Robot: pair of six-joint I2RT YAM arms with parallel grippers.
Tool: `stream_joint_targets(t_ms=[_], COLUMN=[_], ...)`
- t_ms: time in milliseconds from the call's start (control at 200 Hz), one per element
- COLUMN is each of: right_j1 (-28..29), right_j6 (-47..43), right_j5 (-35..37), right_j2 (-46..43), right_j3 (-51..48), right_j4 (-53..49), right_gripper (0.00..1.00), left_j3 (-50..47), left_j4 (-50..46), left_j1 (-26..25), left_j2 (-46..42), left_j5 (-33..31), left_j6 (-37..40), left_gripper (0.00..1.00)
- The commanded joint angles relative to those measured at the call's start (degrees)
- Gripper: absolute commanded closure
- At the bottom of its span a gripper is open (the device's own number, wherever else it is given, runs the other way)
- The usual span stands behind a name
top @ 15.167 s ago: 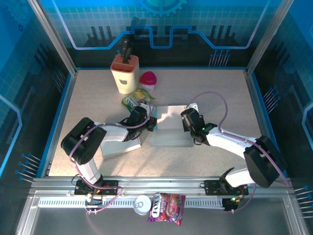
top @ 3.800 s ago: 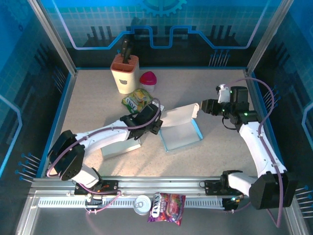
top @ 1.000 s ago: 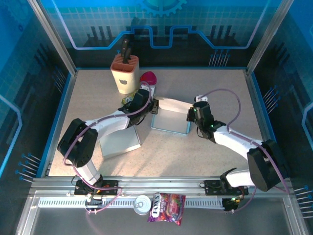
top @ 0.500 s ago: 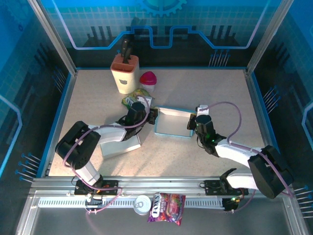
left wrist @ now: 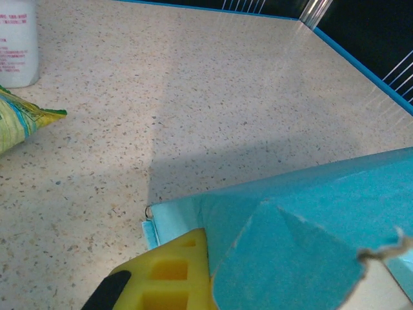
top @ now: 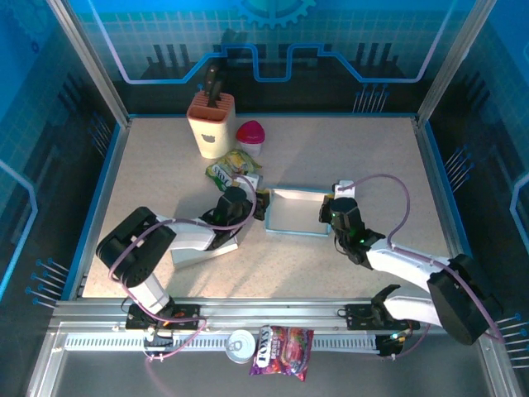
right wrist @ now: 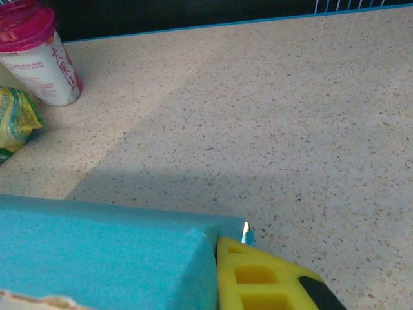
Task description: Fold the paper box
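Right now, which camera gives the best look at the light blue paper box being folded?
The top external view: the whole light blue paper box shows there as an open tray with all four walls. The left wrist view gives a close blue wall with a ragged flap, the right wrist view one wall's corner.

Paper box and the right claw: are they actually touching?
Touching. The right wrist view shows the right gripper's yellow finger flush against the paper box.

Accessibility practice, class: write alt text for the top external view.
Two robot grippers meet a light blue paper box mid-table: left gripper at its left end, right gripper at its right. A knife block, bottle and snack bag sit behind.
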Motion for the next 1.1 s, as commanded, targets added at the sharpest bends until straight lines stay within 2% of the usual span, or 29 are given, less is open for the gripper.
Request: stream_joint_targets(t_ms=[0, 155, 220, 305, 490, 620, 795, 940, 1096], right_j1=[2.0, 2.0, 2.0, 1.6, 0.4, -0.6, -0.3, 0.9, 1.2], right_j6=[1.7, 0.8, -0.3, -1.2, -1.3, -2.6, -3.6, -2.5, 1.9], right_j5=[-1.5, -1.9, -1.7, -2.4, -4.2, -7.0, -8.7, -6.2, -4.0], right_j2=[-1.2, -0.9, -0.2, 0.7, 2.8, 4.6, 4.1, 2.3, -1.2], right_j3=[1.6, 1.7, 2.7, 4.7, 8.2, 5.7, 1.2, 0.8, 2.5], right_j4=[-1.7, -1.1, -0.9, -1.4, -1.3, 5.6, 10.1, 5.6, -5.5], right_gripper=[0.90, 0.91, 0.95, 1.00, 1.00, 1.00, 1.00, 0.99, 0.93], left_j3=[-2.1, -1.7, -1.0, 1.0, 5.9, 5.0, -0.6, -3.1, -4.6], left_j4=[4.7, 4.3, 3.1, -0.3, -6.4, -3.5, 7.6, 13.1, 13.1], left_j1=[-2.7, -3.0, -3.1, -3.2, -3.1, -3.1, -3.2, -4.0, -5.4], left_j2=[1.1, 0.8, -0.3, -1.5, -2.0, 0.0, 2.9, 5.7, 6.4], left_j5=[0.9, 0.6, 0.5, -0.3, -0.7, -0.4, 2.0, 2.9, -0.4], left_j6=[1.1, -0.5, -0.9, -1.0, 0.5, 1.1, 0.6, 0.8, 1.9], left_gripper=[1.00, 1.00, 1.00, 1.00, 1.00, 1.00, 1.00, 1.00, 1.00])
